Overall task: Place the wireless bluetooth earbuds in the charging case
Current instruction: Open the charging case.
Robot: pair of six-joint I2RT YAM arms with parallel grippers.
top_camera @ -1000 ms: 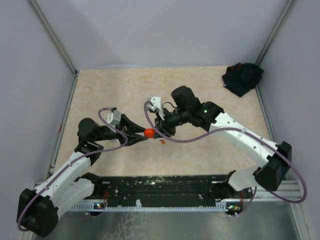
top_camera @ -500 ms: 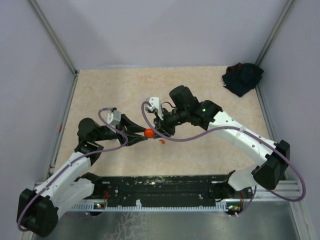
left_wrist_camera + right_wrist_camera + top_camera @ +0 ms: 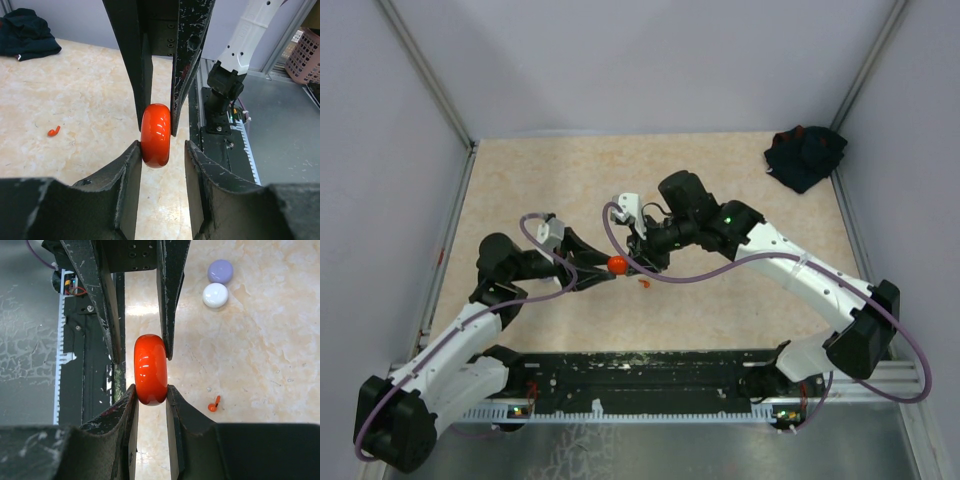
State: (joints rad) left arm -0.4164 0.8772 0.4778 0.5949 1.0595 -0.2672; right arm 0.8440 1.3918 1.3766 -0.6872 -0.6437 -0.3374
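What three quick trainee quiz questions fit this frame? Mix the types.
1. True or false: the orange charging case rests on the table.
2. Which clamps it? A) left pincer B) right pincer
3. What colours are the two other round cases lying on the table?
Key: 1 false, it is held in the air. 2 B; the left one shows a gap on one side. 3 lavender case, white case.
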